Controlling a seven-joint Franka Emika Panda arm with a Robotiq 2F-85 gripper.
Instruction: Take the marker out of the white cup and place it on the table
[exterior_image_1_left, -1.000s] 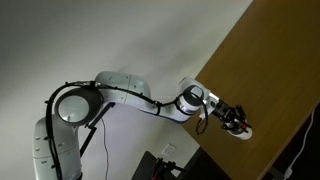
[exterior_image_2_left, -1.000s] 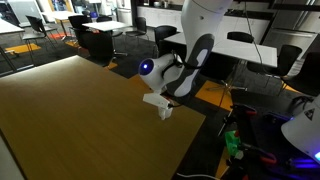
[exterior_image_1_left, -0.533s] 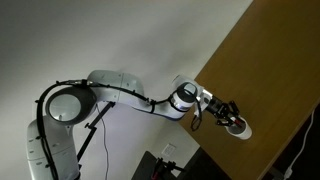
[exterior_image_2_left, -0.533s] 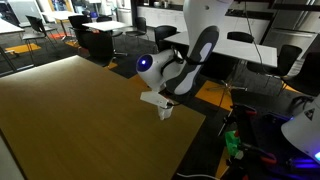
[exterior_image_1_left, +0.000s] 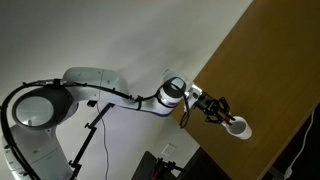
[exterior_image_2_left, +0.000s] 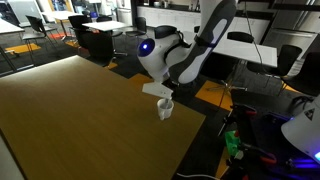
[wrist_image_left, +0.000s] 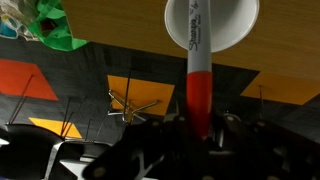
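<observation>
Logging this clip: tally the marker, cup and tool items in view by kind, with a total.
Markers: 1, the red marker, gripped in the tool
Cups: 1, the white cup
Tools: 1, the tool
Total: 3

Tool (exterior_image_2_left: 163, 98) hangs just above the white cup (exterior_image_2_left: 165, 110).

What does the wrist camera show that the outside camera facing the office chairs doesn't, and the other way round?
Wrist view only: the print on the grey barrel of the marker reaching from the white cup into the gripper. Exterior view only: the robot arm and office desks behind. Both: the marker, the cup, the gripper and the brown table.
</observation>
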